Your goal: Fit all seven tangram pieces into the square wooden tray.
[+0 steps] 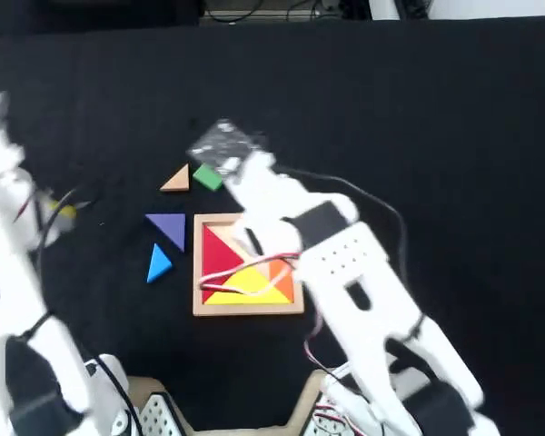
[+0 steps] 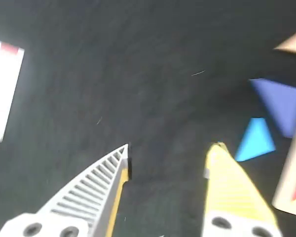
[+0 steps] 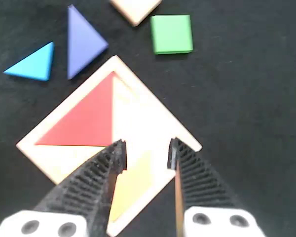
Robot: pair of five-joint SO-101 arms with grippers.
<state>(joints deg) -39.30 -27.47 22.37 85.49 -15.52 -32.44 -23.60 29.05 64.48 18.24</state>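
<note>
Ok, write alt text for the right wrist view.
The right arm's open end effector hovers over a square wooden tray holding a red triangle and a yellow piece. Beside the tray on the black table lie a green square, a purple triangle, a light-blue triangle and a tan piece.

There is one tray (image 1: 197,263). It holds three: red piece (image 1: 220,252), yellow piece (image 1: 250,292), orange piece (image 1: 277,271). Four lie outside: tan triangle (image 1: 175,180), purple triangle (image 1: 170,227), blue triangle (image 1: 157,263), green square (image 1: 207,176).
</note>
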